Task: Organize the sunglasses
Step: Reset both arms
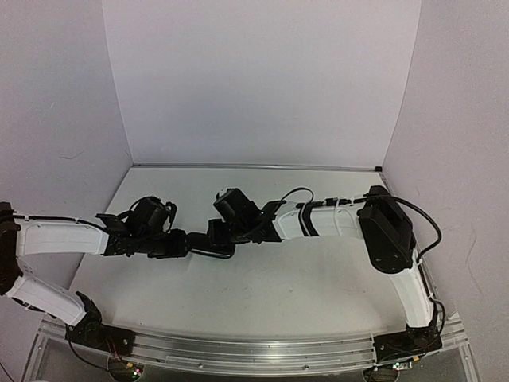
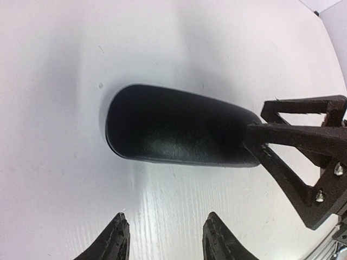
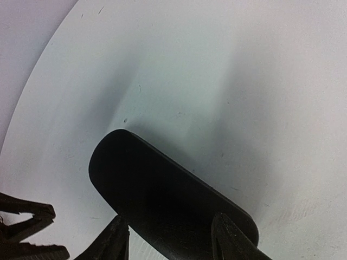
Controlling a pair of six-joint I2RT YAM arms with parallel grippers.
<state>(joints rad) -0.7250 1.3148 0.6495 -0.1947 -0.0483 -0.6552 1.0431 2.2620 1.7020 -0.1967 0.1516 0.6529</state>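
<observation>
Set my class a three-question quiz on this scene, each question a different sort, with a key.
1. Which pincer straddles the case? A left, B right, C neither.
2. True or false: the sunglasses are in view.
3. Fill in: the left pincer is ___.
Key: 1 B, the right pincer; 2 false; 3 open.

You're looking at a lab test rig: a white counter [image 1: 262, 294] boxed in by plain white panels [image 1: 262, 79] from 9 through 12 to 3 o'clock, your left arm [image 1: 56, 237] and right arm [image 1: 326, 223] bolted to an aluminium rail [image 1: 254, 348] at 6 o'clock.
</observation>
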